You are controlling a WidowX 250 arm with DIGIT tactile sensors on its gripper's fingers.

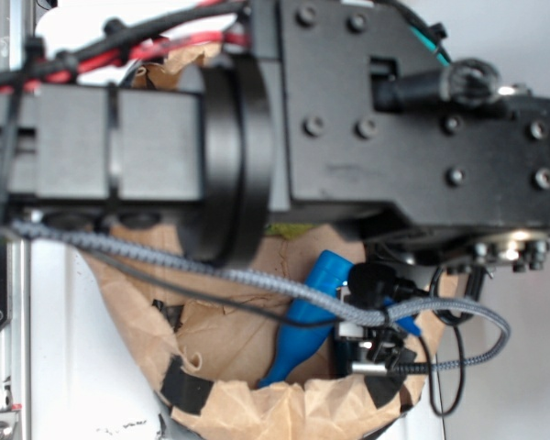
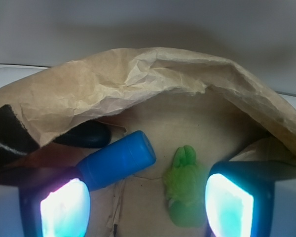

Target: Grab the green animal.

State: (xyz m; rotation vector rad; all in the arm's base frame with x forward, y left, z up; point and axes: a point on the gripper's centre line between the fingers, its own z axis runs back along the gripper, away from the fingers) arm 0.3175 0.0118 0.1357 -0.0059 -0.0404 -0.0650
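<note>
The green animal lies on the brown paper floor in the wrist view, a fuzzy yellow-green body with a smoother rounded green end nearest the camera. My gripper is open and stands over it. The toy sits in the gap between the pads, close to the right pad and well apart from the left pad. I cannot tell whether the right pad touches it. In the exterior view the arm hides the toy.
A blue bottle lies tilted at the left, its lower end behind the left pad. A dark oval object sits under the crumpled rim of the brown paper bag, which rings everything. Cables hang across the bag.
</note>
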